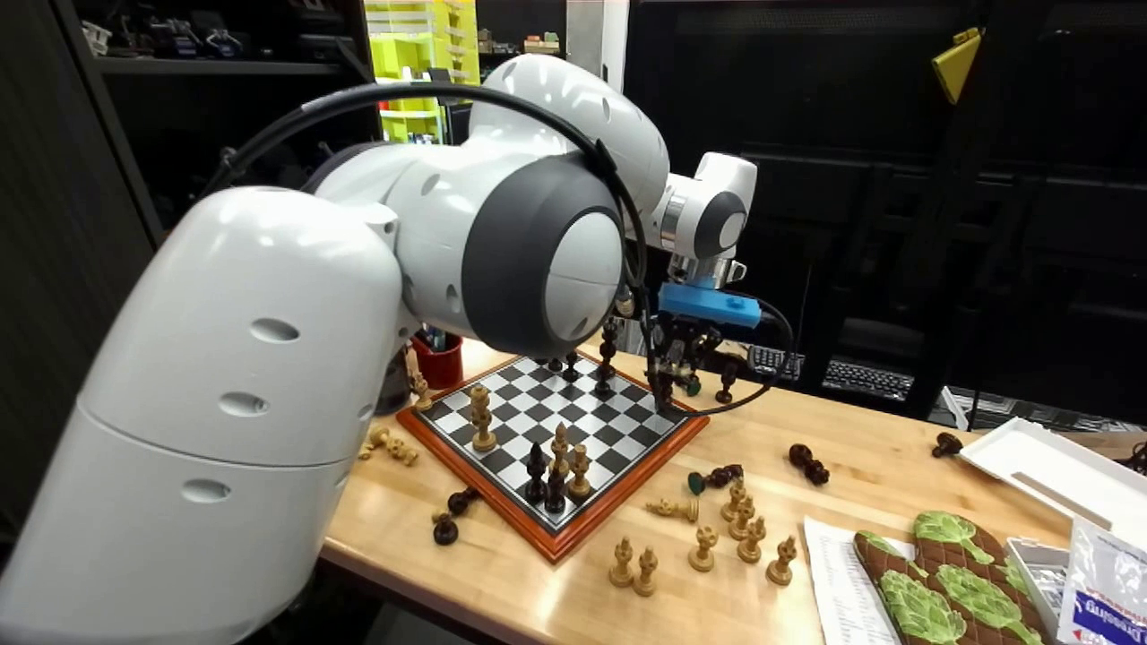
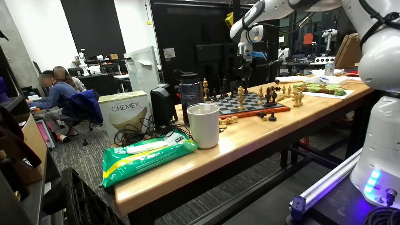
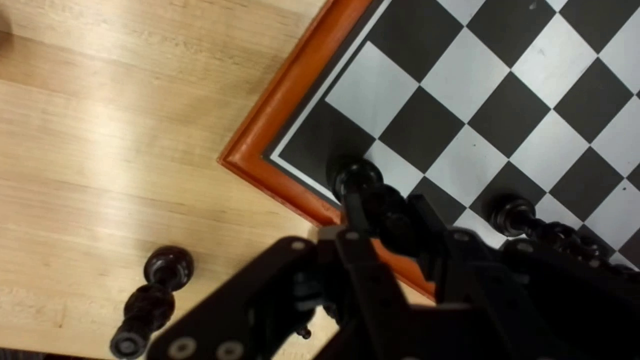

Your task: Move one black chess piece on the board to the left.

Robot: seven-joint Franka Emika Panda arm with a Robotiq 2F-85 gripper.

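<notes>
The board (image 1: 582,412) shows in both exterior views, with its reddish-brown border (image 2: 272,110); one corner of the board (image 3: 465,75) fills the upper right of the wrist view. My gripper (image 3: 387,207) points down over that corner, its two fingers pressed around a black chess piece (image 3: 356,175). The piece's base shows at the corner square; I cannot tell whether it is lifted. The gripper (image 1: 674,372) is over the board's far right corner in an exterior view. Another black piece (image 3: 515,215) stands on the board beside the right finger. More black pieces (image 1: 536,475) stand at the near corner.
A dark piece (image 3: 162,275) stands on the table just off the board. Several tan pieces (image 1: 703,546) stand near the front edge. A mitt and a white tray (image 1: 1066,466) lie at the right. A red cup (image 1: 439,363) and a white mug (image 2: 203,125) are near the board.
</notes>
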